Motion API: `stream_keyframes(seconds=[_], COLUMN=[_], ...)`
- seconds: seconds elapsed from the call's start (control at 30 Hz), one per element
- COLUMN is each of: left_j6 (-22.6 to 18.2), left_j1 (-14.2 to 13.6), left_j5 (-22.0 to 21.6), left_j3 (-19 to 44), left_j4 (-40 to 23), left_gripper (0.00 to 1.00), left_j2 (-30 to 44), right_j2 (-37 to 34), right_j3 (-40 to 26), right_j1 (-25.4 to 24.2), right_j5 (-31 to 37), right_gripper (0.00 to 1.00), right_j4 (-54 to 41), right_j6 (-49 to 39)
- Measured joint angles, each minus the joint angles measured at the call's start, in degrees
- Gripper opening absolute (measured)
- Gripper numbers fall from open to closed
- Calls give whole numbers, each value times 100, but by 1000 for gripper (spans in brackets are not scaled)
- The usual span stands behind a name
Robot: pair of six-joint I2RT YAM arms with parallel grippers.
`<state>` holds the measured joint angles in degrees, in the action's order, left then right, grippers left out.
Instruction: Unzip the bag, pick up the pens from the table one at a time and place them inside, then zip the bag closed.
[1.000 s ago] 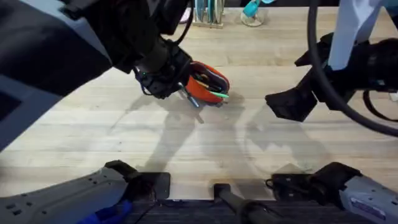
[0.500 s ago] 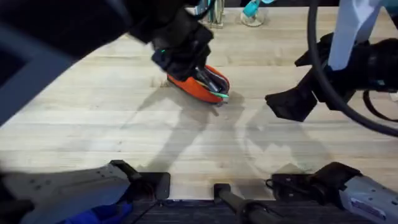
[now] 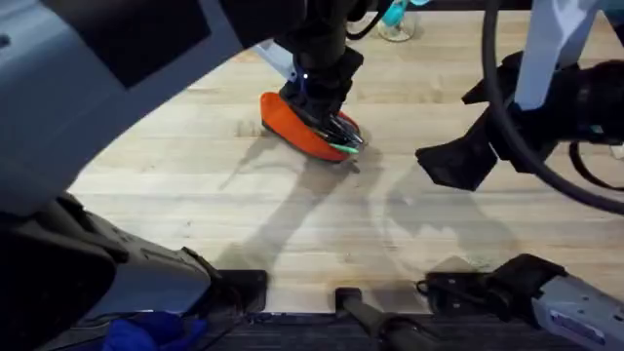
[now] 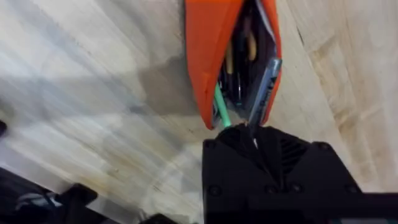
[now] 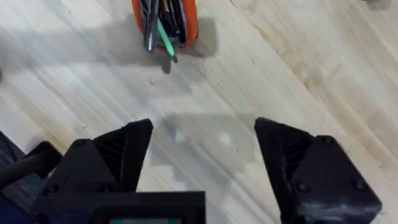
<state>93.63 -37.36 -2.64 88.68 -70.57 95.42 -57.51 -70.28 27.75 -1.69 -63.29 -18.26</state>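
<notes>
The left arm [image 3: 127,127] rises close under the overhead camera, a large blurred mass covering the table's [image 3: 292,224] near-left part and running off the picture's left and top edges. Its gripper [image 3: 322,93] hides the bag's [image 3: 292,127] far side and the zip pull. Inside the bag the green pen [image 3: 343,147] shows by its tip alone; the grey pen [image 4: 264,93] is half buried. In the left wrist view the bag's far end is cut off, and the fingers merge into one dark block, their gap unreadable.
</notes>
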Motion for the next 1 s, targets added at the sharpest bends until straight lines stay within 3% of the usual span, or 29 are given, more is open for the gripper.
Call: stream_keyframes(seconds=[0.37,0.8,1.0], left_j6=[629,714,716], left_j1=[0,2,146], left_j5=[-21,-146,-150], left_j3=[17,27,31], left_j4=[-45,-132,-137], left_gripper=[39,38,41], left_j2=[74,330,605], right_j2=[0,1,-1], right_j3=[0,0,0], right_j1=[0,0,0], right_j5=[0,0,0], right_gripper=[996,996,996], right_j4=[0,0,0], right_j6=[0,0,0])
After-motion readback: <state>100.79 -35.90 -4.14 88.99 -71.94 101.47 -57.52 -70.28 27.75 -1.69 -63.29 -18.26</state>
